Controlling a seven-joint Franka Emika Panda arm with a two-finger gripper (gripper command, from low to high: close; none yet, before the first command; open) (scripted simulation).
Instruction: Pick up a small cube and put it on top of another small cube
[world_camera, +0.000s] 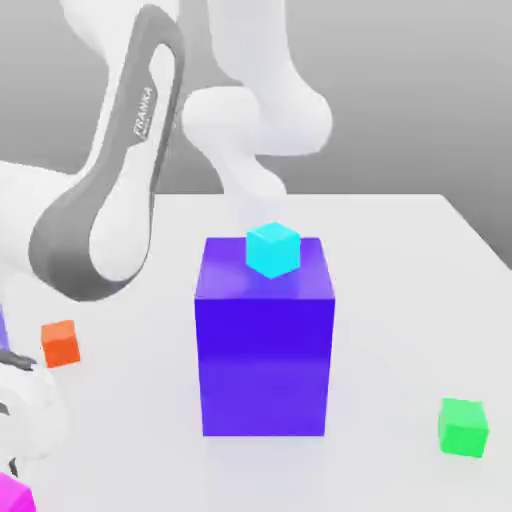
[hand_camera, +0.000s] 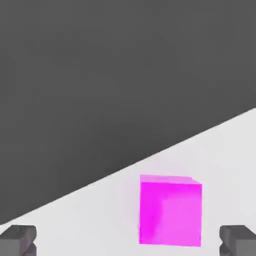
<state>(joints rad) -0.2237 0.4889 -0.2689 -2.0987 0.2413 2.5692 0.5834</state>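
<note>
Exterior view: the cyan cube sits on the big blue block; orange cube and green cube rest on the desk.

Hand view: the hand is spread wide, the magenta cube just ahead between its fingertips, nearer one. Centre, then descend squarely.

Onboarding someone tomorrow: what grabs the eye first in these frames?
The tall blue block mid-table, with a small cyan cube on top. Then the white arm bending down at the exterior view's left, and in the hand view a magenta cube between the open gripper's fingertips.
</note>
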